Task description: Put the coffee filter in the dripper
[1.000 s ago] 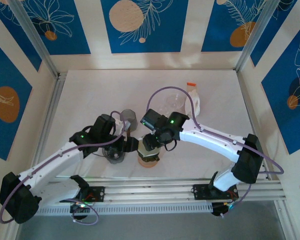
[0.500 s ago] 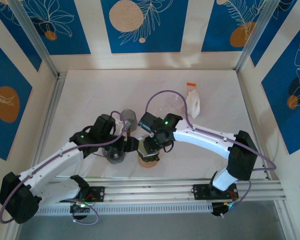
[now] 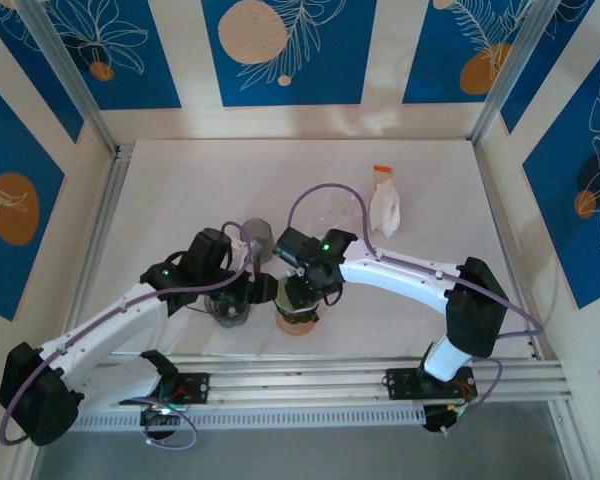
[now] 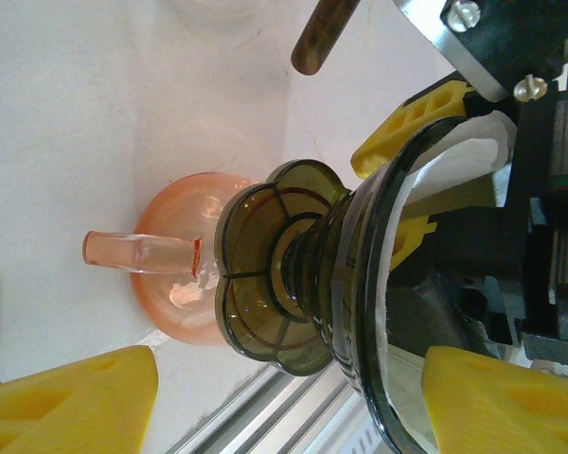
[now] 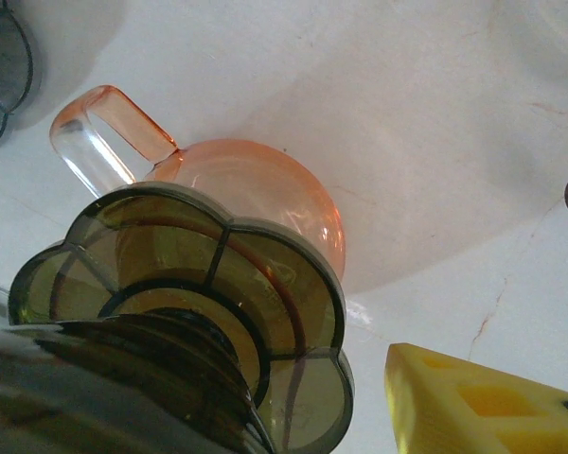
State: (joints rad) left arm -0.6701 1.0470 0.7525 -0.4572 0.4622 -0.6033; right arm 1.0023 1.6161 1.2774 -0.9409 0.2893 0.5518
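Observation:
A smoky brown dripper [image 4: 293, 274] with a flower-shaped base stands on an orange glass cup [image 4: 175, 284] near the table's front edge [image 3: 298, 322]. The white coffee filter [image 4: 459, 156] lies inside the dripper's cone, its edge showing at the rim. My right gripper [image 3: 300, 290] hangs over the dripper, jaws apart. One yellow finger [image 4: 412, 113] is outside the rim and the other is behind the filter paper. My left gripper [image 4: 289, 383] is open, with its yellow fingers [image 4: 71, 397] wide on either side of the dripper and cup, touching neither.
A second dark dripper [image 3: 230, 312] stands just left of the cup, under my left arm. A grey cup [image 3: 258, 238], a clear glass vessel [image 3: 345, 205] and a white filter bag [image 3: 385, 208] sit further back. Aluminium rails [image 3: 310, 375] run along the front.
My right arm's elbow and forearm have swung a little to the left while its gripper stays over the dripper. My left arm has not moved.

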